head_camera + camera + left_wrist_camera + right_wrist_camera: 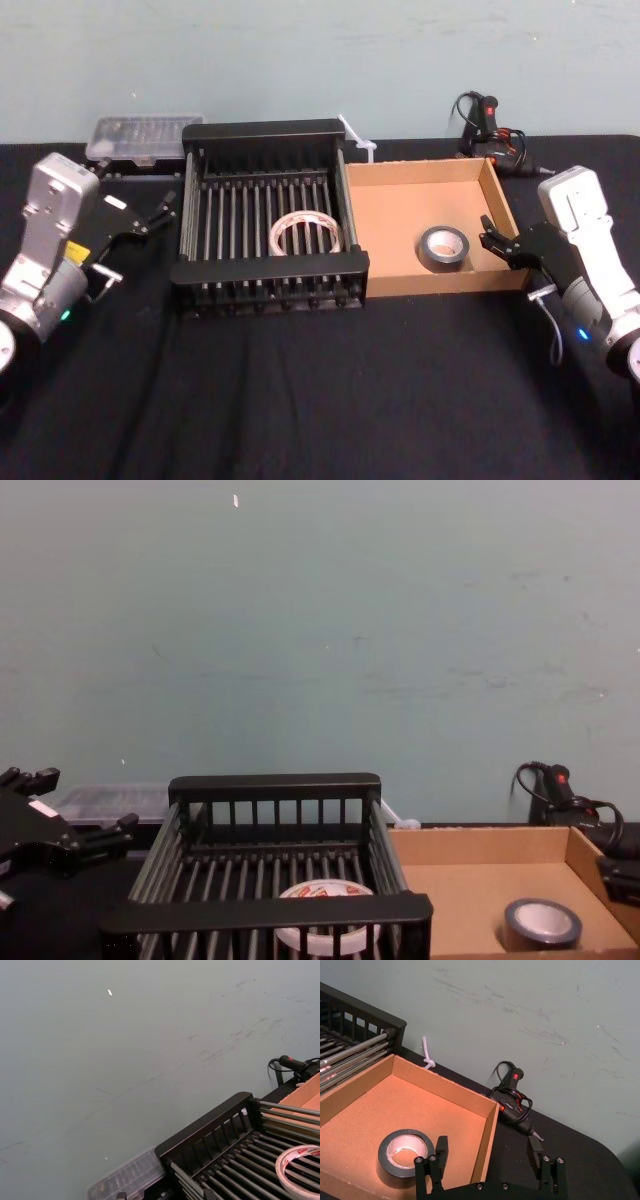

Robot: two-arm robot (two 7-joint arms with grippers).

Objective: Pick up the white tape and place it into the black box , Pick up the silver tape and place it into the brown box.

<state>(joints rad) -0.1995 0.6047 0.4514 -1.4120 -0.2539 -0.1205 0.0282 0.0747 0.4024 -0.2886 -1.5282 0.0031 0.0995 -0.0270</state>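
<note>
The white tape [305, 232] lies flat on the slatted floor of the black box [268, 131], towards the box's right half, with its printed face up. The silver tape [443, 247] lies flat on the bottom of the brown box [415, 172], in the near right part and not touching the walls. The two boxes stand side by side on the black table [300, 400], the black one on the left, with their walls touching.

The left pincer [160, 213] hangs open just beside the left wall of the black box, fingers spread and holding nothing. The right pincer [492, 240] is at the right wall of the brown box, near the silver tape. It is open wide and empty, and in the right wrist view the cardboard wall runs between its two fingers.

Behind the black box, on the left, sits a clear plastic case [143, 138]. A black glue gun [490, 125] with its cable lies behind the brown box, and a small white tie [356, 136] shows between the boxes at the back.
</note>
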